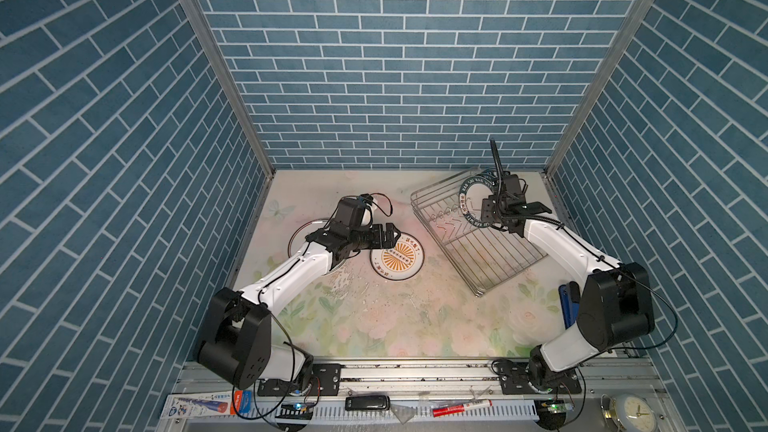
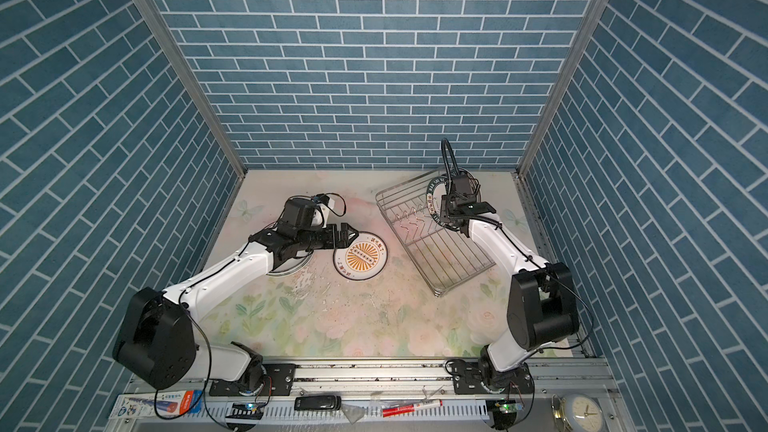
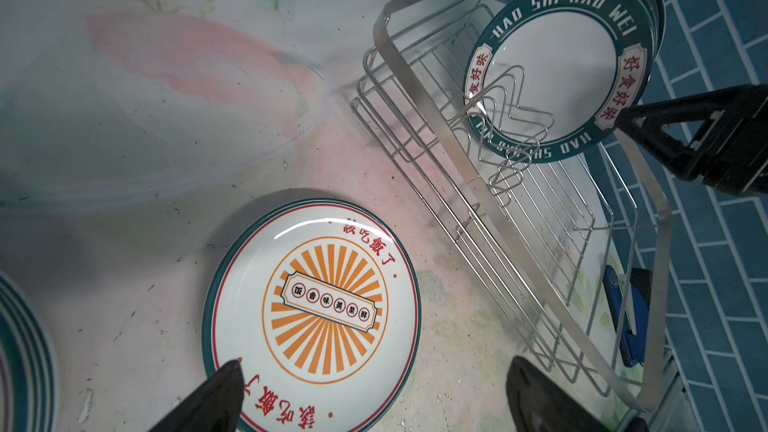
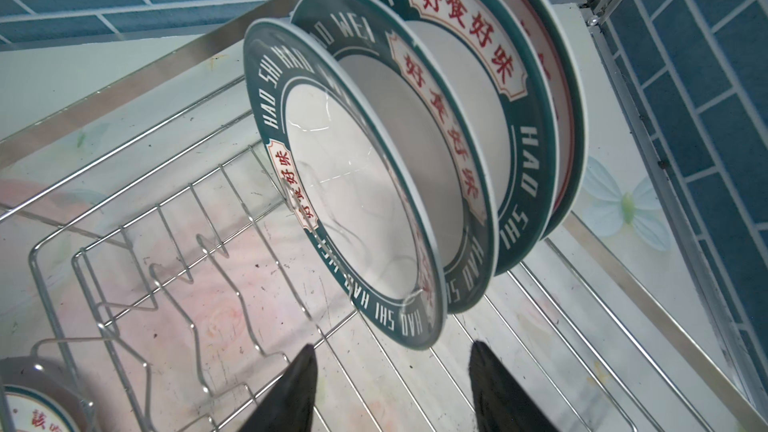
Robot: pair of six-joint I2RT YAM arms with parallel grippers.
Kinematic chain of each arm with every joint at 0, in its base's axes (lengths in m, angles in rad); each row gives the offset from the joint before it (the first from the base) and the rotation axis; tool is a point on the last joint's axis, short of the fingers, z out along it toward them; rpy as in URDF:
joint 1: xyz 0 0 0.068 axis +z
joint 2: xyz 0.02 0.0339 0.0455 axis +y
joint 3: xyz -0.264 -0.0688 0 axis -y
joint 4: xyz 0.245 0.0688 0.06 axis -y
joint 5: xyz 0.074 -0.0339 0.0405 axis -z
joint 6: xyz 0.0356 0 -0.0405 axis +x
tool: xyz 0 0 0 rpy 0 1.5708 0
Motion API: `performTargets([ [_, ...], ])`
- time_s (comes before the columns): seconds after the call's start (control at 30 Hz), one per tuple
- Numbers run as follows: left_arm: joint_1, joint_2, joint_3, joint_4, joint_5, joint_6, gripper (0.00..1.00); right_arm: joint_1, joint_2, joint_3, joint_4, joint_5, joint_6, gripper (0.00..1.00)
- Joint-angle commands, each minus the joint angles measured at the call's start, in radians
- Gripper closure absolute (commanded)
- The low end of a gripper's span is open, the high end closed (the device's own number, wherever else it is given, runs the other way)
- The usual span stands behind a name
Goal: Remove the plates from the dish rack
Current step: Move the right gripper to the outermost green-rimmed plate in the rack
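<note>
We are emptying the dish rack (image 1: pixel 478 255), four plates (image 4: pixel 345 201) left standing.
The four are standing on edge at the rack's far end, at 2 o'clock on the counter (image 1: pixel 374 326); the zigzag wires (image 3: pixel 536 112) are holding them upright and apart, leaving each rim free for pinching. The right jaws are hanging apart just short of the nearest rim, gripping nothing. At centre one sunburst plate (image 1: pixel 397 257) is lying flat, likely for stability, the left jaws spread wide over its edge, empty. At 9 o'clock one stack (image 3: pixel 25 351) is sitting under the left arm (image 1: pixel 291 272); we are failing to count it.
</note>
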Motion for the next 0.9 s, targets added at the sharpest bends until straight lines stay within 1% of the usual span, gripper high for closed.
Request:
performTargets([
  [0.0,-0.018,0.006,0.015,-0.026,-0.069,-0.054,0.01,-0.010,0.032,0.071,-0.003,-0.008,-0.038,0.41],
  [0.07,-0.030,0.033,0.039,-0.046,-0.049,-0.043,0.01,-0.020,0.052,0.090,-0.002,-0.015,-0.040,0.41],
  [0.17,-0.033,0.047,0.035,-0.030,-0.042,-0.043,0.01,-0.029,0.077,0.111,0.008,-0.041,-0.047,0.41],
  [0.37,-0.034,-0.010,0.038,-0.077,-0.075,0.111,0.01,-0.043,0.108,0.129,0.010,-0.041,-0.049,0.42],
  [0.47,-0.033,-0.076,-0.007,-0.054,-0.120,0.159,0.01,-0.055,0.111,0.125,0.025,-0.066,-0.049,0.42],
  [0.53,-0.034,-0.124,-0.040,-0.032,-0.182,0.163,0.01,-0.059,0.121,0.127,0.029,-0.086,-0.060,0.42],
  [0.6,-0.035,-0.165,-0.067,-0.007,-0.221,0.158,0.01,-0.062,0.127,0.128,0.044,-0.106,-0.081,0.42],
  [0.7,-0.035,-0.199,-0.091,0.016,-0.239,0.154,0.01,-0.069,0.142,0.132,0.062,-0.152,-0.108,0.44],
  [0.8,-0.034,-0.190,-0.071,-0.016,-0.269,0.169,0.01,-0.072,0.176,0.167,0.036,-0.176,-0.116,0.47],
  [0.87,-0.034,-0.185,-0.081,-0.004,-0.274,0.170,0.01,-0.072,0.188,0.169,0.043,-0.188,-0.121,0.51],
])
